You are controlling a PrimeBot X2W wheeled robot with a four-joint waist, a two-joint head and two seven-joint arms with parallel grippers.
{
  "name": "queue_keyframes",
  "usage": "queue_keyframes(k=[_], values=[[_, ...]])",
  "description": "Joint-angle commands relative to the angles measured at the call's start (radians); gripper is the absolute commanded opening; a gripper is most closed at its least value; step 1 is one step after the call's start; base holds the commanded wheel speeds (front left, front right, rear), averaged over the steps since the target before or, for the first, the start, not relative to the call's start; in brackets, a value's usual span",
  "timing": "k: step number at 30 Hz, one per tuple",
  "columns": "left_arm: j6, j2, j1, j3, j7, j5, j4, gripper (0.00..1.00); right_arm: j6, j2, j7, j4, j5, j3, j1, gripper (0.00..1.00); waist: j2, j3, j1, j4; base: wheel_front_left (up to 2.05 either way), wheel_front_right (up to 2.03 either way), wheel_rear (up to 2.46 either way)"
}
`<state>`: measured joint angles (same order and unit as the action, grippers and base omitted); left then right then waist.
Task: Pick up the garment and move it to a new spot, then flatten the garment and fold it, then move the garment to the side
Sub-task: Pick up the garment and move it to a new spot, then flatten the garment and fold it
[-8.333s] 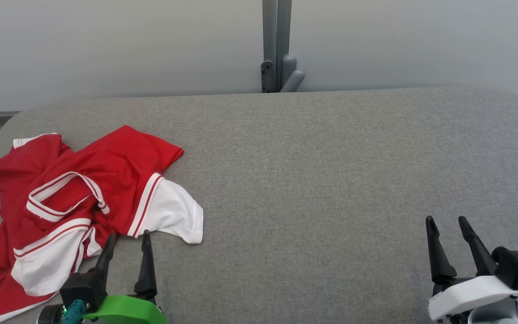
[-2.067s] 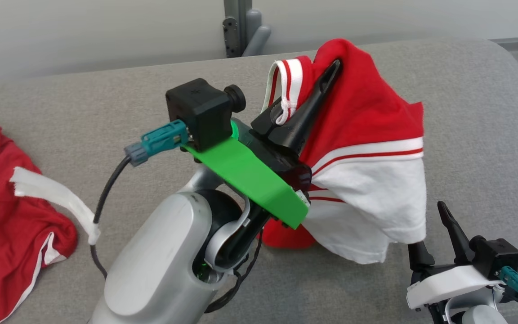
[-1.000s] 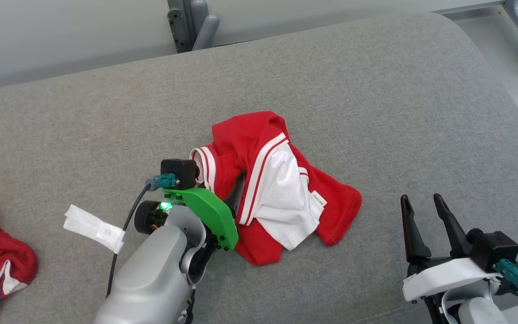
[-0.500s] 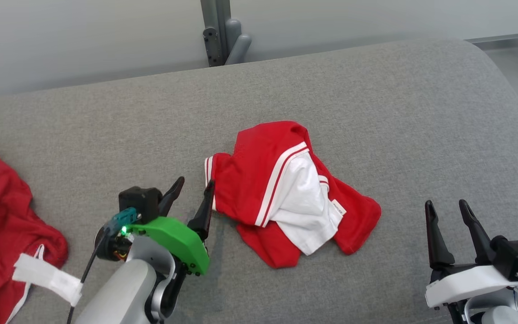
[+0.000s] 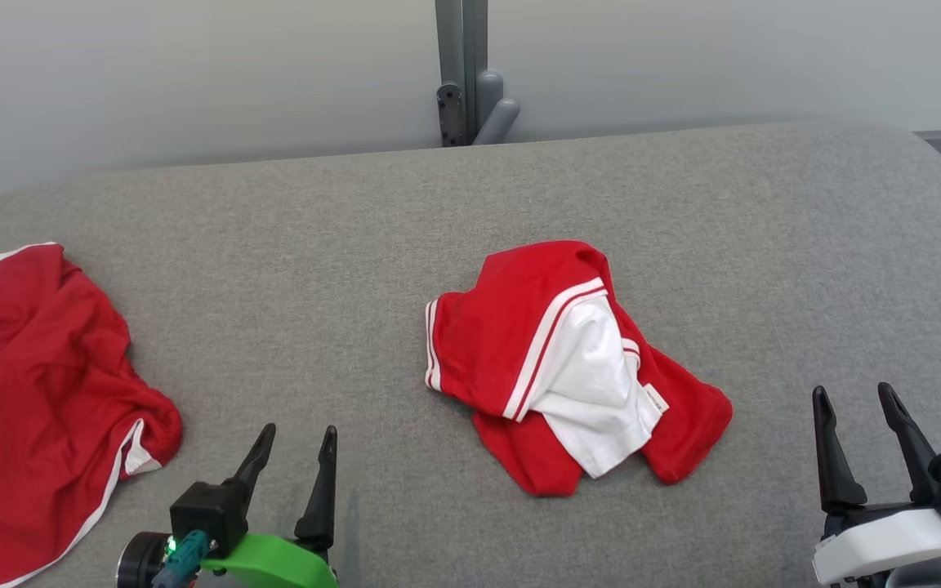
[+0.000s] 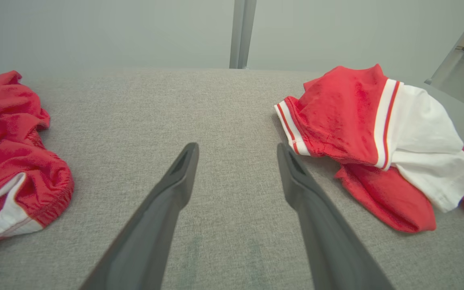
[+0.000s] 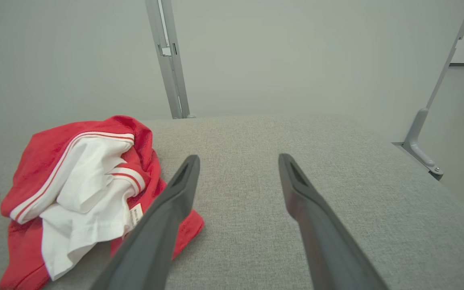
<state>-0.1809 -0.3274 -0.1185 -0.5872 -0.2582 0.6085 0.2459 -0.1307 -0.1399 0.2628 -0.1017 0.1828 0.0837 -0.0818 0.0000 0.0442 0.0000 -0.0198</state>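
A crumpled red and white garment [image 5: 568, 367] lies bunched in the middle of the grey padded table [image 5: 519, 196]. It appears at the right of the left wrist view as the garment [image 6: 373, 137] and at the left of the right wrist view as the garment [image 7: 79, 189]. My left gripper [image 5: 299, 437] stands open near the front edge, to the left of the garment and apart from it, with nothing between its fingers. My right gripper [image 5: 854, 396] is open at the front right, also holding nothing.
A second red garment [image 5: 37, 384] with white trim lies crumpled at the table's left end, seen too as the red cloth [image 6: 10, 141]. A grey post [image 5: 462, 73] stands behind the table's far edge. A metal frame leg [image 7: 421, 145] stands on the floor past the right end.
My left gripper drew back from the garment's left edge toward the front left. The garment stays bunched mid-table. The head camera has swung left.
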Motion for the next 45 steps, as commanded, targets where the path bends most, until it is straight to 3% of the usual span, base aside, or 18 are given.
queue_keyframes(k=[1, 12, 25, 45], values=[[0.004, 0.004, 0.038, 0.034, -0.007, -0.038, -0.030, 1.00, 0.000, -0.009, 0.003, 0.014, -0.008, 0.004, -0.021, 1.00, 0.0000, -0.019, 0.0000, 0.019, 0.00, 0.00, 0.00], [0.111, 0.102, 0.222, 0.280, -0.007, -0.207, -0.099, 1.00, 0.000, -0.020, 0.003, 0.032, -0.026, 0.012, -0.049, 1.00, 0.0000, -0.046, 0.0000, 0.036, 0.00, 0.00, 0.00], [0.242, 0.208, 0.241, 0.426, -0.006, -0.318, -0.052, 1.00, 0.000, -0.010, 0.003, 0.020, -0.016, 0.005, -0.056, 1.00, 0.0000, -0.052, 0.0000, 0.023, 0.00, 0.00, 0.00], [0.298, 0.265, 0.225, 0.497, -0.006, -0.379, -0.022, 1.00, 0.000, -0.003, 0.003, 0.017, -0.009, -0.004, -0.054, 1.00, 0.0000, -0.049, 0.0000, 0.022, 0.00, 0.00, 0.00]])
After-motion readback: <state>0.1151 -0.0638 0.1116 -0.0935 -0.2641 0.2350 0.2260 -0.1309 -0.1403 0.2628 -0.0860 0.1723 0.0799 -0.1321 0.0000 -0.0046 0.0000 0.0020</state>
